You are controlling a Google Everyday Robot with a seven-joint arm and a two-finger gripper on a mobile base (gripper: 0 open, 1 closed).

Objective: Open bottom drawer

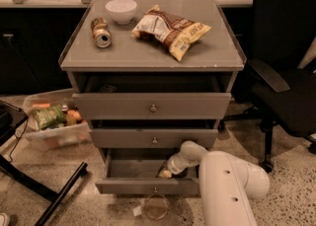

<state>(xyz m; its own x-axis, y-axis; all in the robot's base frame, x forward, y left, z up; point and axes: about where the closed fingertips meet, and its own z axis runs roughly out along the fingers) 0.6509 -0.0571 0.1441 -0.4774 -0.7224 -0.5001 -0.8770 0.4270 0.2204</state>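
A: Well, item one: gripper (165, 172). Location?

B: Lower centre of the frame, dipped inside the bottom drawer (148, 186), just behind its front panel. Whether it is open or closed, or has hold of anything: cannot tell.

A: Item two: that drawer.

B: Lowest of three grey fronts, slimmest panel, one small knob (155, 189). It stands pulled out past the middle drawer (154, 137) and top drawer (153, 105), plain inside on show.

A: Item three: arm.

B: White arm (227, 185), entering from the lower right, beside the drawer's right end.

A: Step in hand?

B: By my reading, the pull itself, well along but probably short of full travel.

A: Next move calls for?

B: A straight draw toward the bottom edge of the frame, panel held square. A round clear item (155, 207) lies on the floor just in front.

A: Sundries?

B: Bowl (121, 10), can (101, 32) and snack bag (170, 28), upper frame, on the cabinet top (148, 55).
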